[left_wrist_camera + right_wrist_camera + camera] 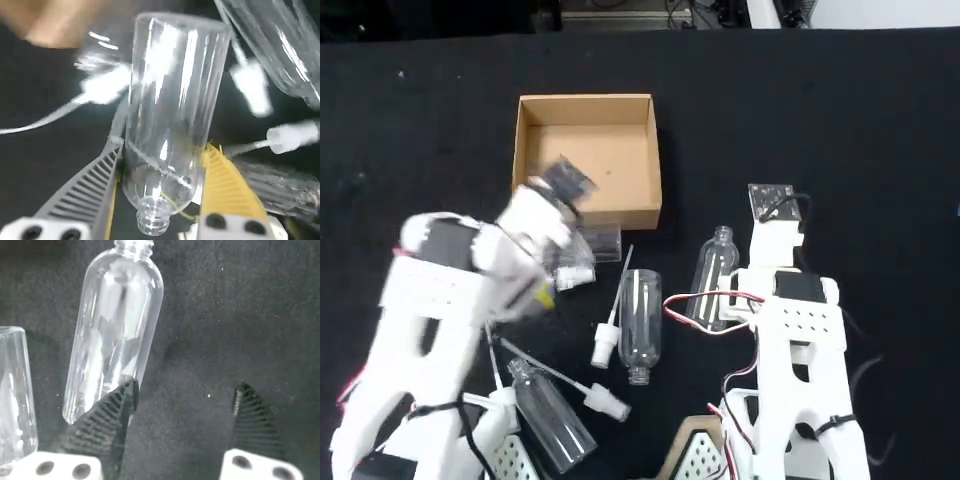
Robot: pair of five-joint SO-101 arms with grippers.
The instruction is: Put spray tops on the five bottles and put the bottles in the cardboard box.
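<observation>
Clamping a bottle (605,242), the left gripper (165,146) covers half of it

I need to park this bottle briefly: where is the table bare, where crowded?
Bare table lies right of the cardboard box, past the right arm, and left of the box. Crowded in front of the box: loose bottles and spray tops.

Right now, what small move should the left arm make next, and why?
The left gripper has its jaws shut on a clear bottle whose neck is bare, close to the cardboard box. It seems not ready for boxing, so probably carry it toward a loose spray top first.
</observation>
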